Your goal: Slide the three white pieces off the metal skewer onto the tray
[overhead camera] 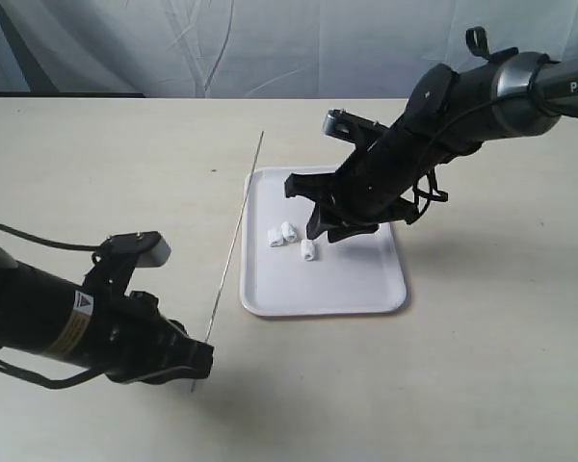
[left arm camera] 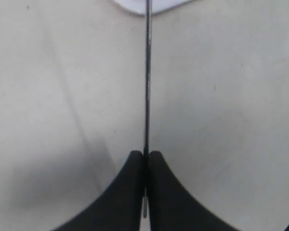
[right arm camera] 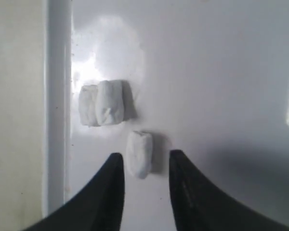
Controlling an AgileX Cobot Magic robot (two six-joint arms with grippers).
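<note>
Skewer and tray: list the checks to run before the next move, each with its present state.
1. Metal skewer bare of pieces: ok.
2. All three white pieces lying inside the tray: ok; two touch, one lies apart.
3. Left gripper shut on the skewer's end: ok.
4. Right gripper open, gripping nothing: ok.
5. Right gripper clear of the pieces before it lifts: cannot tell; one piece lies between its fingers in the right wrist view.

Soft, even light filled the exterior view; the arms threw faint, diffuse shadows on the table. In the right wrist view, glare bleached the tray beside the pieces, whose edges were soft. In the left wrist view the skewer and left gripper were blurred.
</note>
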